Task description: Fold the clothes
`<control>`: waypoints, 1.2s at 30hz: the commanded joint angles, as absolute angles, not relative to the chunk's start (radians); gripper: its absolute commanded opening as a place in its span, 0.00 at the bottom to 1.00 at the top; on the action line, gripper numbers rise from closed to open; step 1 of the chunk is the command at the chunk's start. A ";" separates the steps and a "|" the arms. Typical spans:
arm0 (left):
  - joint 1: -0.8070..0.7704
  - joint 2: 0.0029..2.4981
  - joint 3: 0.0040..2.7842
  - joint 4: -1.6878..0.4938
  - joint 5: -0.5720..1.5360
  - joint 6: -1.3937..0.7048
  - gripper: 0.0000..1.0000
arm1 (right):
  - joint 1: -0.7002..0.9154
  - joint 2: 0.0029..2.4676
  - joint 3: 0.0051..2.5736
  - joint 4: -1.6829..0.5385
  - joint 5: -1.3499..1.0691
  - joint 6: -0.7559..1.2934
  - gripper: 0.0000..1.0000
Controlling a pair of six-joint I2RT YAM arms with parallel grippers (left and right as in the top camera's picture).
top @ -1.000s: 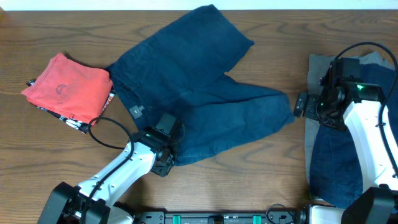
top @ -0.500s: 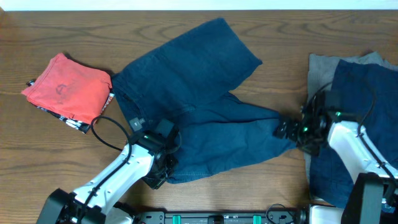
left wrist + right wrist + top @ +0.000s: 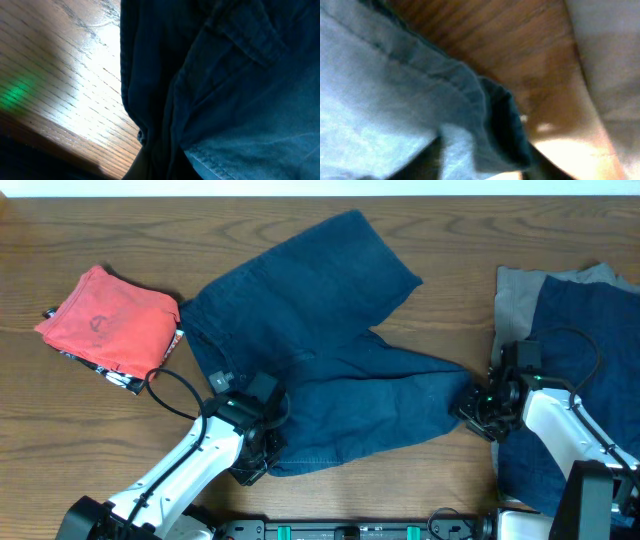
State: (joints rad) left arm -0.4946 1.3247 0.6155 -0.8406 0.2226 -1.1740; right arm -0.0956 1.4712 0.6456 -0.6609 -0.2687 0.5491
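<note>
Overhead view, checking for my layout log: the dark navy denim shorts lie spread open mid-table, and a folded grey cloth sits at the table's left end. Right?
Not quite. The overhead view shows a folded red cloth, not a grey one, at the left end of the wooden table. The dark navy denim shorts do lie spread open mid-table.

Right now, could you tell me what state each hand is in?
Left hand: closed on the denim shorts, at their near edge.
Right hand: at the shorts' leg hem; partly open and closing.
</note>
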 commanded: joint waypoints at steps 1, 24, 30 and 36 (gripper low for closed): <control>-0.496 1.316 0.606 -0.849 0.232 -1.153 0.06 | -0.096 1.493 0.620 -0.656 -0.229 0.596 0.12; -0.676 0.876 0.685 -1.030 0.205 -0.938 0.06 | -0.105 1.174 1.157 -1.032 -0.146 0.393 0.01; -0.678 0.743 0.685 -0.833 -0.031 -0.989 0.06 | -0.103 1.172 1.237 -0.891 -0.156 0.281 0.01; -0.599 0.768 0.685 -0.611 -0.264 -0.989 0.06 | -0.047 1.264 1.238 -0.601 -0.227 0.249 0.01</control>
